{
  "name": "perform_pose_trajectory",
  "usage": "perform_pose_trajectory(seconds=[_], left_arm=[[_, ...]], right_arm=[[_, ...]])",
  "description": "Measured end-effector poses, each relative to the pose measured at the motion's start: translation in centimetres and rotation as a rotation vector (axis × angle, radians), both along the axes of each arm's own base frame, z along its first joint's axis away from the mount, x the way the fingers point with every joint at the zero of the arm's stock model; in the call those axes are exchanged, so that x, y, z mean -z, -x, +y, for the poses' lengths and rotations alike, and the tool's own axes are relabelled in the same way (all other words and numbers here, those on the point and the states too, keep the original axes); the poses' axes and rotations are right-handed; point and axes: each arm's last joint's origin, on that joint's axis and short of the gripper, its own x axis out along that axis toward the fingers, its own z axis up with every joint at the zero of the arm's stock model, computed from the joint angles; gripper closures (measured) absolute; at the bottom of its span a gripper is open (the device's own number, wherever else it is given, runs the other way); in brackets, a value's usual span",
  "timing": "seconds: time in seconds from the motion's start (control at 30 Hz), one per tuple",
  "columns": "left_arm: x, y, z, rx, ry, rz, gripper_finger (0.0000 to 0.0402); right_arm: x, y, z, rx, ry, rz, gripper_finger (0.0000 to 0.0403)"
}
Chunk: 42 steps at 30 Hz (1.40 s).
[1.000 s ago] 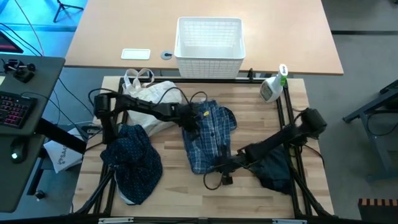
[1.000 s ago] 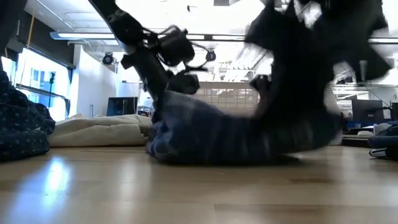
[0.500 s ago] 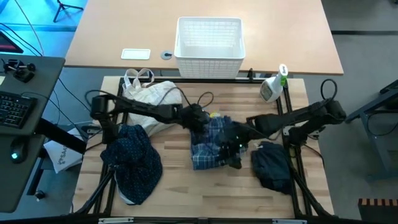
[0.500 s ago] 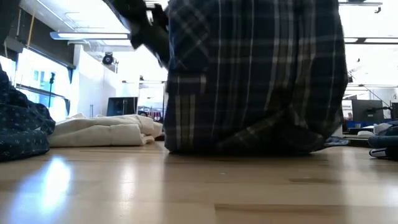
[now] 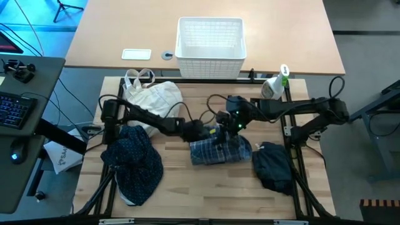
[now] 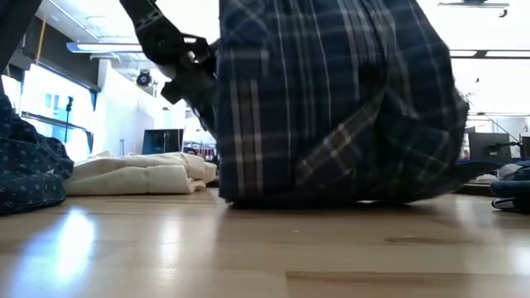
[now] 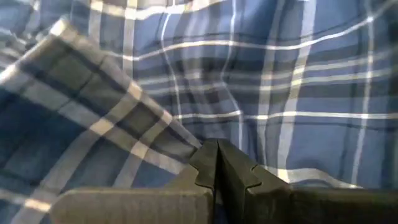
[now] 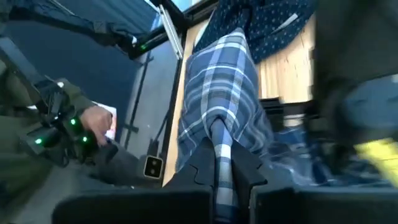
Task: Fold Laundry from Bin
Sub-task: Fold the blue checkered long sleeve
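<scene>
Plaid shirt hangs from my right gripper; left gripper is shut, low over the table.

No text, label, brand, number or sign is readable on any thing in these views.

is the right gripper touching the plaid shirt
Touching. The right wrist view shows the right gripper shut on a fold of the plaid shirt.
</scene>
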Motion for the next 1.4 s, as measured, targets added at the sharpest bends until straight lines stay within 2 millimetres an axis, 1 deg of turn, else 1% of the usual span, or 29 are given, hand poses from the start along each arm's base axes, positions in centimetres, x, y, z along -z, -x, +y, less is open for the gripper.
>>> perform_pose_trajectory(seconds=[0.1, 0.17, 0.33, 0.5, 0.6, 0.67, 0.73, 0.8, 0.87, 0.9, 0.97, 1.03, 1.07, 1.2, 1.3, 1.33, 1.4], left_arm=[[-1.3, 0.5, -0.6, 0.01, -0.068, 0.028, 0.0402], [-2.9, 0.8, -0.3, -0.008, -0.134, 0.025, 0.0402], [-6.2, 3.5, 0.9, -0.096, -0.251, 0.129, 0.0402], [-10.0, 6.6, 1.2, -0.211, -0.284, 0.178, 0.0402], [-12.2, 7.9, 0.9, -0.279, -0.253, 0.126, 0.0402], [-13.8, 8.5, 0.5, -0.311, -0.211, 0.056, 0.0402], [-15.0, 8.5, 0.2, -0.335, -0.167, -0.029, 0.0402], [-15.6, 8.0, 0.0, -0.347, -0.122, -0.108, 0.0402], [-15.7, 7.2, -0.2, -0.356, -0.093, -0.167, 0.0402], [-15.4, 6.7, -0.2, -0.357, -0.091, -0.184, 0.0402], [-14.3, 5.6, 0.0, -0.364, -0.101, -0.175, 0.0402], [-13.1, 5.1, 0.1, -0.379, -0.099, -0.141, 0.0402], [-13.0, 5.0, 0.1, -0.396, -0.088, -0.143, 0.0402], [-13.9, 4.5, 0.2, -0.45, -0.009, -0.24, 0.0402], [-14.7, 3.9, 0.7, -0.465, 0.063, -0.33, 0.0402], [-14.9, 3.8, 1.0, -0.476, 0.075, -0.355, 0.0402], [-15.0, 3.5, 1.8, -0.505, 0.081, -0.385, 0.0402]], right_arm=[[0.9, -0.4, -1.1, -0.028, -0.016, 0.02, 0.0402], [1.9, -0.7, -1.9, -0.031, 0.004, 0.054, 0.0402], [5.3, -1.7, -4.6, -0.035, 0.018, 0.138, 0.0402], [8.6, -2.3, -7.7, -0.02, 0.038, 0.199, 0.0402], [9.8, -2.0, -9.8, 0.018, 0.039, 0.234, 0.0402], [10.1, -1.6, -11.2, 0.051, 0.065, 0.237, 0.0402], [10.4, -1.4, -12.4, 0.073, 0.09, 0.23, 0.0402], [10.7, -1.1, -13.4, 0.087, 0.112, 0.224, 0.0402], [11.0, -0.8, -14.3, 0.101, 0.119, 0.22, 0.0402], [11.1, -0.7, -14.7, 0.105, 0.115, 0.217, 0.0402], [11.1, -0.4, -15.1, 0.098, 0.08, 0.207, 0.0403], [10.2, 0.2, -15.3, 0.076, 0.04, 0.177, 0.0403], [9.5, 0.6, -15.2, 0.066, 0.035, 0.159, 0.0403], [6.2, 2.6, -14.9, 0.06, 0.052, 0.102, 0.0403], [4.8, 4.3, -15.3, 0.069, 0.087, 0.081, 0.0403], [4.8, 4.9, -15.7, 0.077, 0.102, 0.071, 0.0403], [5.9, 6.3, -16.8, 0.126, 0.104, 0.072, 0.0403]])
